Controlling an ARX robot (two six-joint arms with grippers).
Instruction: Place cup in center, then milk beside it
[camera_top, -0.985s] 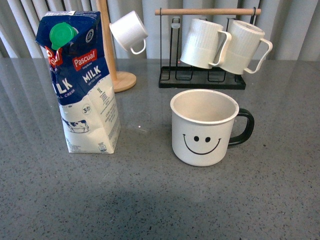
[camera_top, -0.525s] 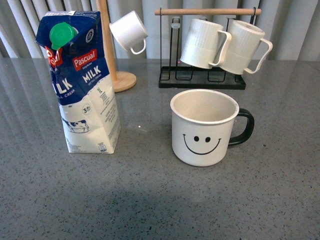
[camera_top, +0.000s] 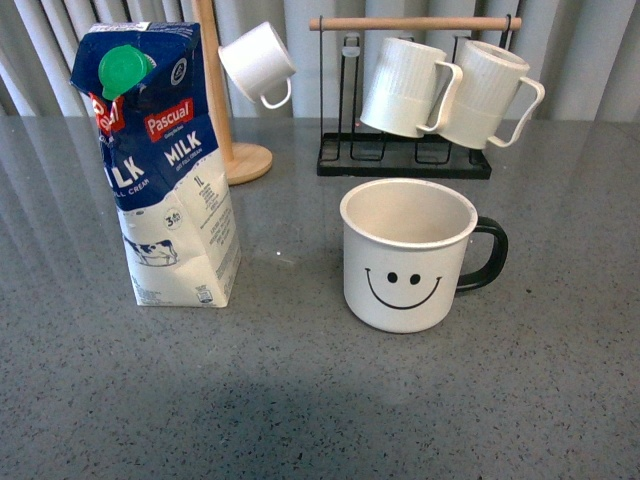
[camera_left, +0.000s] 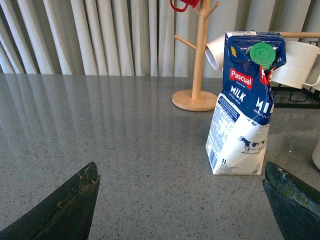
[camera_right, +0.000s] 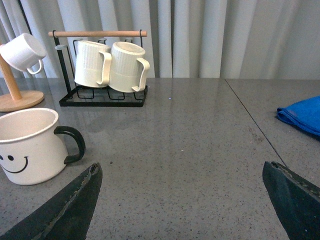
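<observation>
The cup (camera_top: 408, 255), a wide white mug with a black smiley face and black handle, stands upright on the grey table near the middle of the front view; it also shows in the right wrist view (camera_right: 30, 145). The milk (camera_top: 160, 165), a tall blue-and-white Pascual carton with a green cap, stands upright to its left, apart from it; it also shows in the left wrist view (camera_left: 245, 102). Neither gripper shows in the front view. My left gripper (camera_left: 182, 197) is open and empty, short of the carton. My right gripper (camera_right: 182, 197) is open and empty, with the cup off to one side.
A black rack (camera_top: 405, 150) with a wooden bar holds two ribbed white mugs (camera_top: 450, 90) behind the cup. A wooden mug tree (camera_top: 225, 100) with a small plain white cup (camera_top: 258, 62) stands behind the milk. A blue cloth (camera_right: 302, 115) lies on the table in the right wrist view.
</observation>
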